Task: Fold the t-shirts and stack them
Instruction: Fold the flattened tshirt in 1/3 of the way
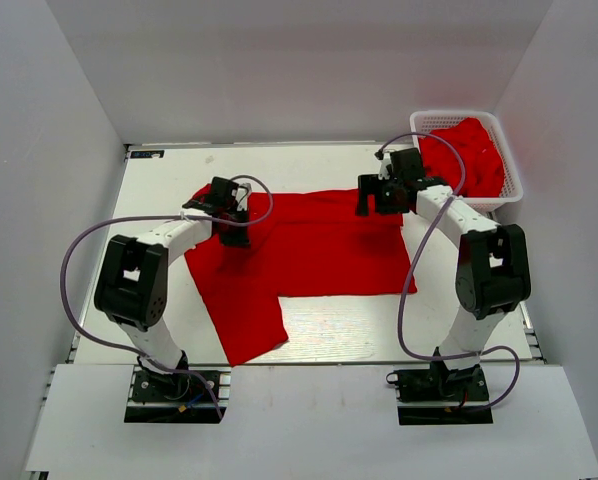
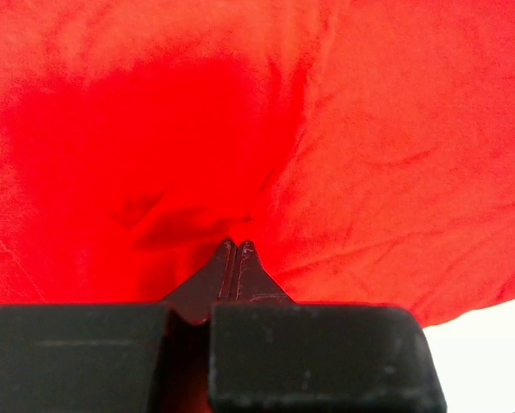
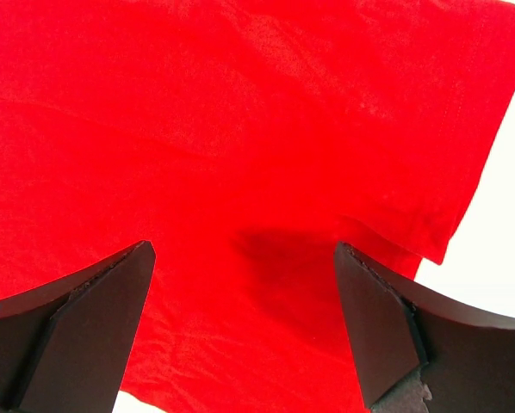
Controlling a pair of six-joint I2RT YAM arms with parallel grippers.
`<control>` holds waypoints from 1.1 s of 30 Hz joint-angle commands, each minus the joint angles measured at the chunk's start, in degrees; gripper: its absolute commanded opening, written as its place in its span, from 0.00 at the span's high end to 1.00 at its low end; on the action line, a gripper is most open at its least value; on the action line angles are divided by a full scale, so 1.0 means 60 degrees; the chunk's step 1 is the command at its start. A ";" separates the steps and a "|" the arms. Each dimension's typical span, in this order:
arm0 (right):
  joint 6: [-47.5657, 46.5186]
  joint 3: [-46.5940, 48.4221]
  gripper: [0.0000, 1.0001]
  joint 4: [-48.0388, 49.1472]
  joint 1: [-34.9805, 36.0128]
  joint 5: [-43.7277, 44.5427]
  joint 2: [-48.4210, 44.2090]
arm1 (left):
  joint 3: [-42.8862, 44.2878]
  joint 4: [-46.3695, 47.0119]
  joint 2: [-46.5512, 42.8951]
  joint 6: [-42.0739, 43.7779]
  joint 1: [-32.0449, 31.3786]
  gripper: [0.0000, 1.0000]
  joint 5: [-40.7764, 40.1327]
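Clamped together on a pucker of the red t-shirt (image 1: 319, 250) spread on the table (image 1: 359, 330) beside the basket (image 1: 512, 170), the left gripper (image 2: 236, 245) holds the side away from the basket, while the right gripper (image 3: 243, 249) hangs wide apart over the basket-side edge, so the first fold probably needs that pinch next.

place: robot lab | signs: white walls (image 1: 299, 70), left arm (image 1: 139, 280), right arm (image 1: 489, 270) (both bolted down)

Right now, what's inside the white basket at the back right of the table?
Crumpled red t-shirts fill most of the white mesh basket. How many there are cannot be told, and anything beneath the pile on the basket's floor is covered.
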 commanded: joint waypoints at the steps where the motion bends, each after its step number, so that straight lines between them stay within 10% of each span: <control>1: 0.0161 -0.0114 0.10 0.0192 -0.0051 0.0116 -0.0428 | -0.0186 -0.0022 -0.0665 -0.0258 -0.0207 1.00 0.0077; 18: 0.0308 -0.0612 0.10 0.0222 -0.0051 0.0365 -0.0764 | -0.0890 0.0637 -0.0958 -0.0874 -0.0955 0.76 0.0327; 29: 0.0322 -0.0832 0.10 0.0310 -0.0051 0.0438 -0.1204 | -0.0803 0.0403 -0.1852 -0.0479 -0.1321 0.01 0.1075; 33: 0.0410 -0.0759 0.10 0.0236 -0.0065 0.0613 -0.1219 | -0.0555 0.0170 -0.1838 -0.1049 -0.1059 0.01 0.0183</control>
